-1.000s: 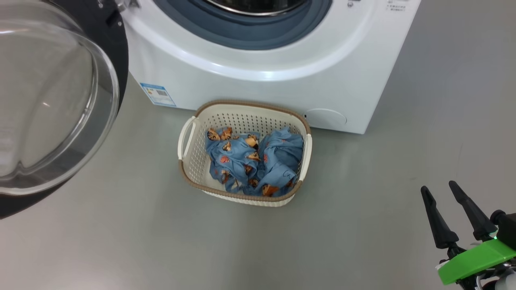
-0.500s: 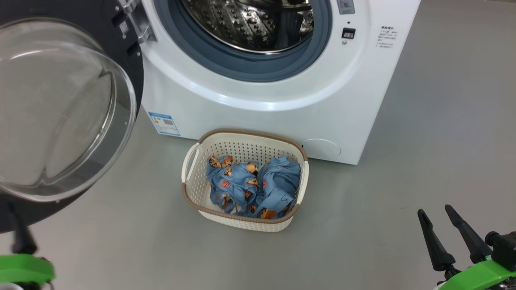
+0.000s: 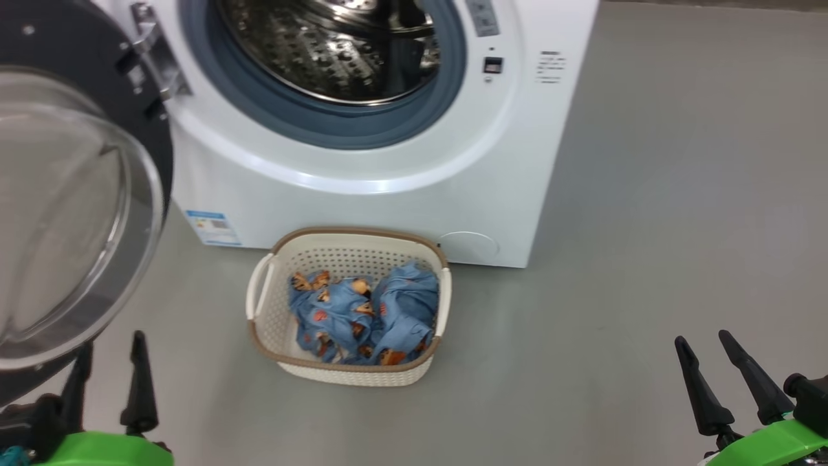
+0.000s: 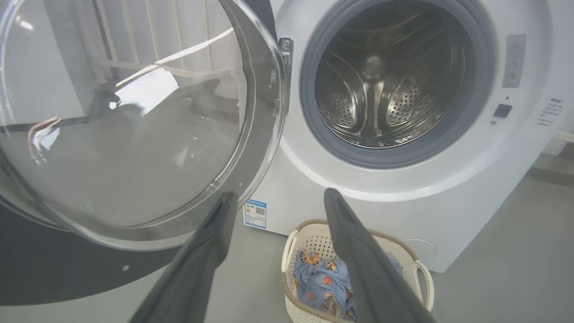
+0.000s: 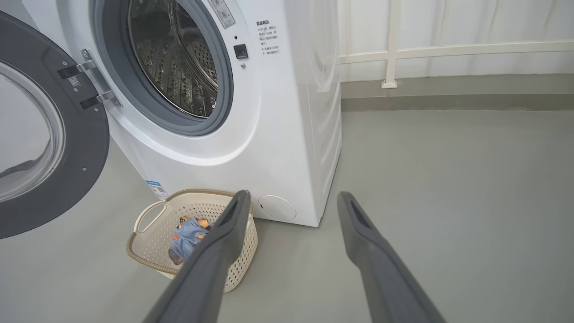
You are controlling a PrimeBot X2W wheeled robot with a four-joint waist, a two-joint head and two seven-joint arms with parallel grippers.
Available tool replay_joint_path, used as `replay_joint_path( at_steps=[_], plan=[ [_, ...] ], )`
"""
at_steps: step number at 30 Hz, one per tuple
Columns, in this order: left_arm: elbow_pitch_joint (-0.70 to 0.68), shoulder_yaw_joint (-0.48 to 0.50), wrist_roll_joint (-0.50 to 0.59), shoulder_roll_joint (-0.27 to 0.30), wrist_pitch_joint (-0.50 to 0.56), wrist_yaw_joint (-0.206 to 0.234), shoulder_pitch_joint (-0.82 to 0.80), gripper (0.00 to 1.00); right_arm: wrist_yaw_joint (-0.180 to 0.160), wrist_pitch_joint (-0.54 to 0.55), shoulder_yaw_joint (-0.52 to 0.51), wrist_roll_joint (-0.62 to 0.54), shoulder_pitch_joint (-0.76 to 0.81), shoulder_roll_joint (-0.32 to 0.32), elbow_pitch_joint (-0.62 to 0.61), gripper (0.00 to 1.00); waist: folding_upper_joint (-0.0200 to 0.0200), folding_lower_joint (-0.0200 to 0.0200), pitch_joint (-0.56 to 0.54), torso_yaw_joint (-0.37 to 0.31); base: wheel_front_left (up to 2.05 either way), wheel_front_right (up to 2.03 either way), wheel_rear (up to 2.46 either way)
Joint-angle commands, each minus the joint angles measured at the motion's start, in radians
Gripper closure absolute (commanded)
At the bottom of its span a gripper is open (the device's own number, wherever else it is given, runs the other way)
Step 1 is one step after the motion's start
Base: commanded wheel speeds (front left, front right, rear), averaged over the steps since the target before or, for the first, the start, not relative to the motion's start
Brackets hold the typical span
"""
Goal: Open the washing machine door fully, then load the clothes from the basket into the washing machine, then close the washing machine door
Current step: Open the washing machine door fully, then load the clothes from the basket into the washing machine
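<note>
Nearest, both grippers are held out well above the floor (image 3: 582,323). The left gripper (image 3: 111,341) is in front of the door (image 3: 65,213) and the right gripper (image 3: 702,336) well off right, both with fingers spread and holding nothing. Farther on, the basket (image 3: 272,323) sits on the floor just before the washer (image 3: 362,200), long axis along its front, mouth up, clothes (image 3: 362,317) heaped inside. The door stands swung wide to the left and the drum (image 3: 336,52) faces us. I'd say loading comes next: a gripper must dip in and pinch fabric.

Label (image 4: 256,214) on washing machine (image 4: 403,197) unreadable (print tiny).
</note>
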Motion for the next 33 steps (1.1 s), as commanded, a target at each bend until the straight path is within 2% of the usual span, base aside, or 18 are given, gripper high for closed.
replay_joint_path(
  at_steps=[1,10,18,25,33],
  plan=[
    [-0.032,0.024,-0.015,0.036,-0.006,-0.002,-0.012,0.00,0.003,-0.012,0.011,-0.008,0.008,-0.016,-0.027,0.00,0.0000,-0.0001,0.003,-0.042,0.00,0.00,0.00],
    [-0.046,-0.074,-0.054,0.045,-0.006,-0.002,-0.015,0.00,0.003,-0.012,-0.003,-0.011,-0.006,-0.005,-0.032,0.00,0.0000,-0.0001,0.020,-0.150,0.00,0.00,0.00],
    [-0.043,-0.100,-0.068,0.054,-0.006,-0.002,-0.023,0.00,0.003,-0.012,-0.006,-0.009,-0.019,-0.003,-0.036,0.00,0.0000,-0.0001,0.025,-0.226,0.00,0.00,0.00],
    [-0.048,-0.102,-0.082,0.056,-0.006,-0.002,-0.023,0.00,0.003,-0.012,-0.014,-0.009,-0.018,0.001,-0.035,0.00,0.0000,-0.0001,0.021,-0.253,0.00,0.00,0.00],
    [-0.053,-0.099,-0.087,0.058,-0.006,-0.002,-0.020,0.00,0.003,-0.012,-0.018,-0.012,-0.018,0.008,-0.036,0.00,0.0000,-0.0001,0.017,-0.253,0.00,0.00,0.00]
  ],
)
